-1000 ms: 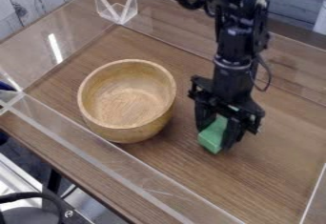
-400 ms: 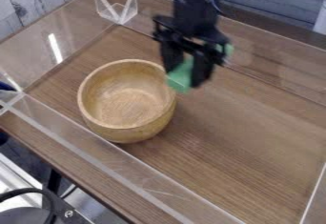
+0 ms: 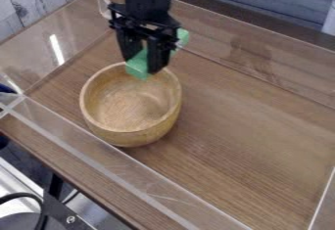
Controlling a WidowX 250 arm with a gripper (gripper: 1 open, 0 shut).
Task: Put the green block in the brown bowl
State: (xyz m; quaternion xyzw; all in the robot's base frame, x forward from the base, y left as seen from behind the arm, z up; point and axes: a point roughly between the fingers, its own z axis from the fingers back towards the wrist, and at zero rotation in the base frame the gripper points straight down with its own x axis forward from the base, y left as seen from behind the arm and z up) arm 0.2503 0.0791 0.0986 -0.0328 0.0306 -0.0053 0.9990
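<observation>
Currently, in the camera view, partly hidden by the black gripper [image 3: 139, 60] and blurred: the green block [image 3: 139, 69], clenched between the fingertips, over the far part of the brown bowl [image 3: 89, 105]. Cut off above by the top edge; reaching downward, fingers lowermost.

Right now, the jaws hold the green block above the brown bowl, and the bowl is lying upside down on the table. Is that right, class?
Not quite: the bowl stands upright, its opening facing up, as the camera view shows. The jaws do hold the green block above it.
</observation>
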